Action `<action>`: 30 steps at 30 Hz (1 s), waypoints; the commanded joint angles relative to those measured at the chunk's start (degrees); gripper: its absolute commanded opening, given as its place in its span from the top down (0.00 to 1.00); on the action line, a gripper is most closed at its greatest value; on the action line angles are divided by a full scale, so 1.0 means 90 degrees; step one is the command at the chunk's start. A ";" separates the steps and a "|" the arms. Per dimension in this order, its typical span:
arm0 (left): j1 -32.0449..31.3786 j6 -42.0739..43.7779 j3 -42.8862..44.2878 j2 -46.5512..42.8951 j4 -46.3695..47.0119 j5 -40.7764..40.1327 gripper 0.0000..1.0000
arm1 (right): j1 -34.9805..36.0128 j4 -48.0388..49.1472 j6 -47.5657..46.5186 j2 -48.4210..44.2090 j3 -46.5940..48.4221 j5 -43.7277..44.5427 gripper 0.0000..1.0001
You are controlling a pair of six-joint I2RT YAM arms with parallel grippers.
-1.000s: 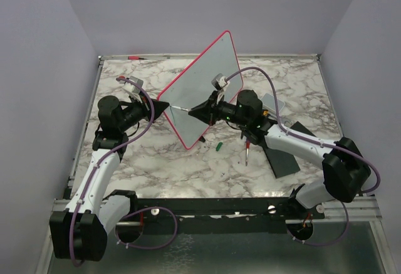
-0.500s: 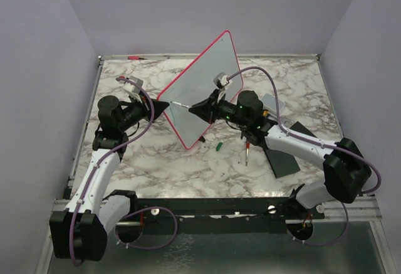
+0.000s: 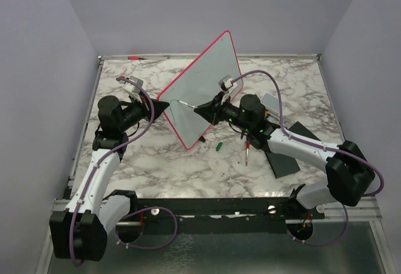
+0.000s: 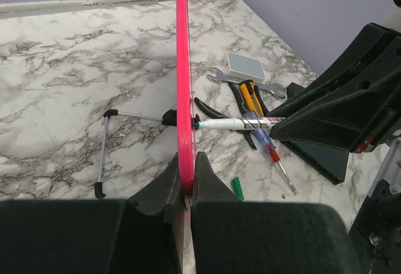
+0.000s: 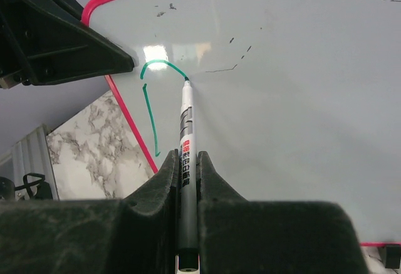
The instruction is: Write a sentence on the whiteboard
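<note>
**A:** Where is the whiteboard [image 3: 203, 79] to be found?

**B:** It is stood on edge near the middle of the counter [image 3: 156, 167], tilted, with one corner low over the marble. Whether that corner rests there cannot be told. Its red-pink rim is clamped on the left side by the left pincer [image 4: 186, 168], whose jaws are closed tight on it.

**A:** And the right pincer [image 5: 187, 161]?

**B:** It is closed on a marker [image 5: 186, 120]. The tip is pressed to the white face at the end of a green stroke [image 5: 149, 108]. Only a curve and a downstroke are drawn, so the sentence is judged barely begun.

**A:** How is the board expected to handle?

**B:** It is judged thin, stiff and light. The face is glossy and would likely be slippery under a pad. A hold on the rim, as seen, is thought best: the writing face is left free and the jaws are given an edge to bite. Since it is gripped at one side only, it could be pushed back or twisted by the pen, so light pressure is advised.

**A:** Is anything else noted?

**B:** A small green cap [image 3: 218, 147], a screwdriver [image 3: 248, 153] and a black pad [image 3: 285, 158] are seen lying on the counter to the right of the board, apart from it.
</note>
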 commanded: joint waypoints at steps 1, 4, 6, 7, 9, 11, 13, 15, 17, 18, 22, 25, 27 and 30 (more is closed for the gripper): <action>-0.0131 0.0388 -0.0249 0.0151 -0.0991 0.0418 1.00 | 0.0021 -0.0141 -0.0072 -0.0024 -0.0151 -0.0142 0.99; -0.0132 0.0381 -0.0245 0.0168 -0.0987 0.0418 1.00 | 0.0065 -0.0102 -0.0132 0.0014 -0.0157 -0.0363 0.99; -0.0132 0.0387 -0.0246 0.0170 -0.0991 0.0418 1.00 | 0.0143 -0.0098 -0.0209 0.0040 -0.0151 -0.0431 0.99; -0.0138 0.0388 -0.0244 0.0170 -0.0989 0.0418 1.00 | 0.0182 -0.0092 -0.0234 0.0060 -0.0141 -0.0477 0.99; -0.0132 0.0389 -0.0248 0.0176 -0.0991 0.0418 1.00 | 0.0260 -0.0091 -0.0258 0.0109 -0.0106 -0.0469 0.99; -0.0131 0.0387 -0.0241 0.0170 -0.0990 0.0418 1.00 | 0.0315 -0.0091 -0.0266 0.0150 -0.0081 -0.0439 0.99; -0.0135 0.0383 -0.0245 0.0170 -0.0990 0.0418 1.00 | 0.0355 -0.0096 -0.0267 0.0171 -0.0070 -0.0380 0.99; -0.0139 0.0387 -0.0243 0.0170 -0.0991 0.0418 1.00 | 0.0368 -0.0117 -0.0241 0.0184 -0.0086 -0.0251 0.99; -0.0137 0.0388 -0.0246 0.0161 -0.0990 0.0418 1.00 | 0.0369 -0.0139 -0.0185 0.0159 -0.0127 -0.0027 0.99; -0.0137 0.0389 -0.0244 0.0161 -0.0991 0.0418 1.00 | 0.0369 -0.0140 -0.0163 0.0134 -0.0156 0.0090 0.99; -0.0137 0.0387 -0.0255 0.0142 -0.0990 0.0404 1.00 | 0.0369 -0.0163 -0.0032 0.0018 -0.0255 0.0592 1.00; -0.0140 0.0387 -0.0256 0.0131 -0.0991 0.0399 1.00 | 0.0369 -0.0266 0.0007 -0.0054 -0.0292 0.0923 0.99; -0.0133 0.0389 -0.0256 0.0119 -0.0992 0.0399 1.00 | 0.0369 -0.0286 0.0027 -0.0109 -0.0361 0.1119 1.00; -0.0132 0.0380 -0.0261 0.0109 -0.0991 0.0394 1.00 | 0.0369 -0.0380 0.0016 -0.0221 -0.0482 0.1322 0.99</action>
